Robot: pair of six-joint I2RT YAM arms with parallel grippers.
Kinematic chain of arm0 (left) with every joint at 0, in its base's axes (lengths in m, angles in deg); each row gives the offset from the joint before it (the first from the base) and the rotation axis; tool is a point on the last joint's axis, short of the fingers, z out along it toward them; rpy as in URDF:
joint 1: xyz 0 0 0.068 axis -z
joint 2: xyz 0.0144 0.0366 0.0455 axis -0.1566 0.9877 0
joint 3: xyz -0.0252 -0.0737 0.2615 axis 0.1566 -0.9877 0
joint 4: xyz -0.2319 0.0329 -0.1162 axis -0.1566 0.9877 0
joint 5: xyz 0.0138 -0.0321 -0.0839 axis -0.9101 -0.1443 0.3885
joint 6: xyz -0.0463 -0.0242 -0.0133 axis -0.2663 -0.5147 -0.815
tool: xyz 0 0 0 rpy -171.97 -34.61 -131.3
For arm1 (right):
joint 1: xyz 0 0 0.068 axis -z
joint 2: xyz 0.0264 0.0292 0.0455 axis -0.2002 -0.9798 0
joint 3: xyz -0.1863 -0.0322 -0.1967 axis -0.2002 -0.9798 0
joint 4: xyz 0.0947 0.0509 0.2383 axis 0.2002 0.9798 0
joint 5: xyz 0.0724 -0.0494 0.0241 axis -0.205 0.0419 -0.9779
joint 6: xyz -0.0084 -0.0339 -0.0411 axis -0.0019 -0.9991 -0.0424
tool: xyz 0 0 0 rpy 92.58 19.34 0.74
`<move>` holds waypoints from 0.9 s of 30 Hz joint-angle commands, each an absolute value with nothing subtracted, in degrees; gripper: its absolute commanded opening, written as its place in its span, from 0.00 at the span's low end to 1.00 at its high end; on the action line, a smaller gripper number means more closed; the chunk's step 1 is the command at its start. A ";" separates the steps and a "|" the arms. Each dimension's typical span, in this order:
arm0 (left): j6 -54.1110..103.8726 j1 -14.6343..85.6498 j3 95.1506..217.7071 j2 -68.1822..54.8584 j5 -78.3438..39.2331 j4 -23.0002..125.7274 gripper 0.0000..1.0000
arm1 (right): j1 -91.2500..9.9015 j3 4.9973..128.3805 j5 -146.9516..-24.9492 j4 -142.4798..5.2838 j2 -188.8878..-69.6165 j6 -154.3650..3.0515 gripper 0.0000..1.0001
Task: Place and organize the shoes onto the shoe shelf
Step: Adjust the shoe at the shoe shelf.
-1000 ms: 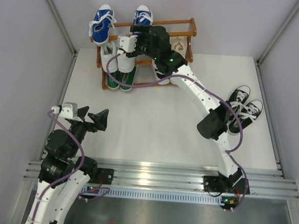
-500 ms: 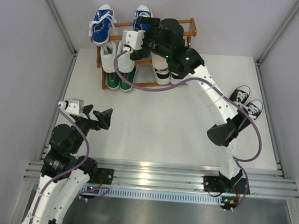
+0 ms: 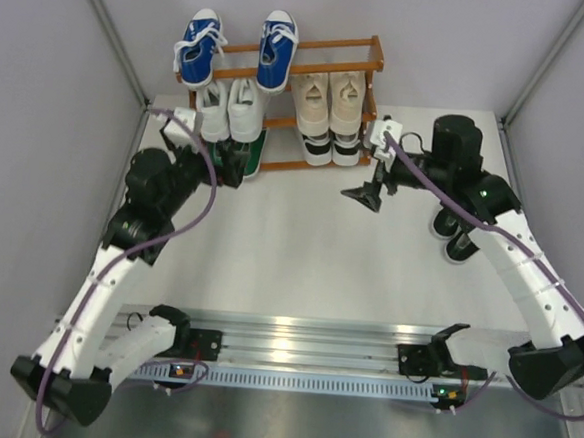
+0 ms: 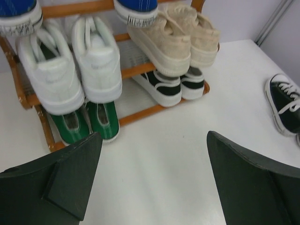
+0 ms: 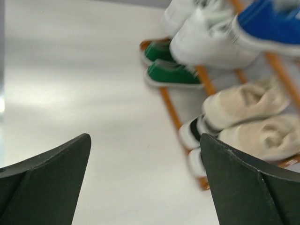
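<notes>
While the black canvas pair (image 4: 285,107) lay unshelved by the right edge, the left gripper (image 4: 154,136) and right gripper (image 3: 367,192) gaped empty; grasping a shoe on the shelf seemed next.

White table (image 3: 300,250), wooden shoe shelf (image 3: 324,47) at far edge, black sneakers (image 4: 285,108) at right

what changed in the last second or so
The right gripper pulled back from the top tier of the shoe shelf toward the table's right side; it is open and empty. The left gripper, also open, swung forward from near its base to the shelf's left front. The shoes on the shelf look unchanged. The black canvas pair is still on the table, now partly under the right arm.
</notes>
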State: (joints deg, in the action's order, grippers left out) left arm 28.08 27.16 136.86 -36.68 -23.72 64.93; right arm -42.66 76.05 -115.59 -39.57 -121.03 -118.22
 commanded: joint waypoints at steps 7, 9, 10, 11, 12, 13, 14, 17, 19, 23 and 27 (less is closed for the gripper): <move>19.33 26.76 165.71 -7.47 -23.59 59.00 0.92 | -29.40 43.90 -137.97 -44.92 -102.43 -111.31 0.99; 19.32 26.68 171.25 -2.04 -23.95 58.92 0.89 | -24.75 40.63 -139.47 -46.08 -100.65 -109.28 0.99; 19.50 26.67 172.75 -0.43 -24.30 58.83 0.89 | -22.90 40.45 -140.44 -45.38 -99.95 -109.37 0.99; 19.93 26.67 175.38 2.19 -25.00 58.48 0.88 | -22.28 40.54 -140.88 -44.94 -99.68 -109.37 0.99; 20.37 26.67 176.36 3.35 -25.27 57.61 0.88 | -21.83 40.45 -141.32 -44.41 -99.50 -109.45 0.99; 20.90 26.67 177.24 4.32 -25.88 57.42 0.88 | -21.48 40.28 -142.02 -44.32 -99.15 -109.54 0.99; 21.25 26.67 178.03 5.20 -27.10 57.25 0.88 | -21.22 40.01 -142.12 -44.41 -98.89 -109.72 0.99; 22.83 26.67 180.50 8.89 -29.20 57.51 0.87 | -21.22 40.01 -142.56 -44.41 -98.44 -109.81 0.99; 23.71 26.67 181.29 9.86 -30.01 57.42 0.86 | -21.22 40.01 -142.73 -44.06 -98.36 -110.07 0.99; 25.47 26.76 182.87 12.67 -31.68 56.81 0.85 | -21.22 40.01 -142.47 -43.71 -98.44 -110.60 0.99; 26.88 26.76 184.80 15.22 -32.74 55.14 0.77 | -21.22 40.01 -142.56 -43.53 -98.71 -110.86 1.00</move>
State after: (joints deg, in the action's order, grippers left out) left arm 24.56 26.99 181.38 14.18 -30.78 60.14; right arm -21.79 39.37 -140.11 -41.75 -99.13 -109.98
